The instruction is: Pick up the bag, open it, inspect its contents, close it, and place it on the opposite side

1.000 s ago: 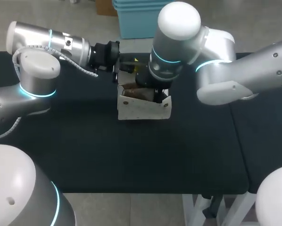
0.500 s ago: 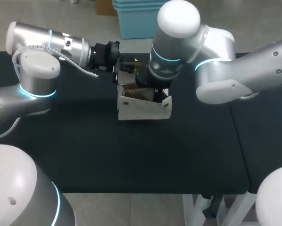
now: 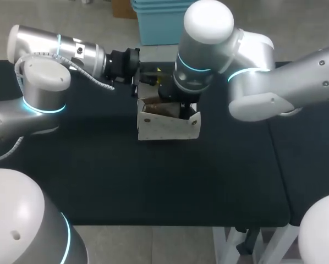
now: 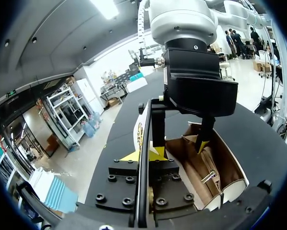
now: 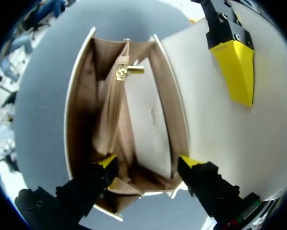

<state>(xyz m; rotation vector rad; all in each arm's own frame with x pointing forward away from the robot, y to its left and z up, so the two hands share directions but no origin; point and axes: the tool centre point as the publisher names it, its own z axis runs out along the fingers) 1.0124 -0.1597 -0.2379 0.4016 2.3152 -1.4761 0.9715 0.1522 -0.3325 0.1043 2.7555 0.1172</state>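
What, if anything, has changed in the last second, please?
Nothing has visibly changed. The left gripper stays clamped on the flap of the bag, and the right gripper stays open at the bag's mouth. The bag itself has not shifted.

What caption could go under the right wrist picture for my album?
Looking inside: open jaws over the open white bag, its tan lining and gold clasp showing.
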